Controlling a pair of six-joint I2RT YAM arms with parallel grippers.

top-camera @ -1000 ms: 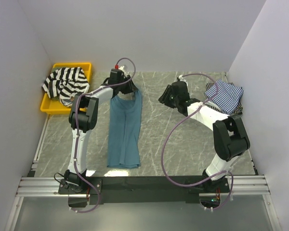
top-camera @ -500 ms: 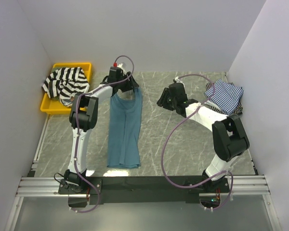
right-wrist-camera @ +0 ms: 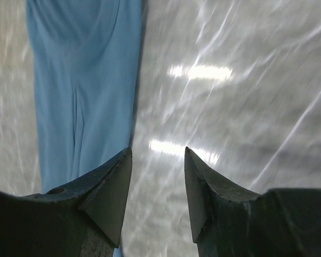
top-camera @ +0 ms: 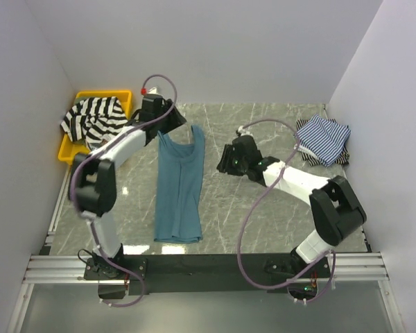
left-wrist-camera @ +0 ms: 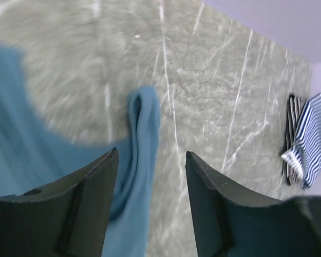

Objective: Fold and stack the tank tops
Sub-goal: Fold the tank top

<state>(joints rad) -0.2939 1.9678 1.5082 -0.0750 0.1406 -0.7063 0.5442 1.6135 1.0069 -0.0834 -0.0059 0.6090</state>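
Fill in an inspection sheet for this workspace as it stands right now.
Surface: grey marbled table, with some light glare.
Job's things: teal tank top lying flat; black-and-white striped top heaped in the yellow tray; thin-striped blue tops piled at far right.
Clutter: nothing seen.
Claws: left claw open, empty, above the teal top's strap; right claw open, empty, beside the teal top's edge.
Cables: purple cables loop along both arms.
Surroundings: plain pale walls on three sides; metal rails at the near edge.
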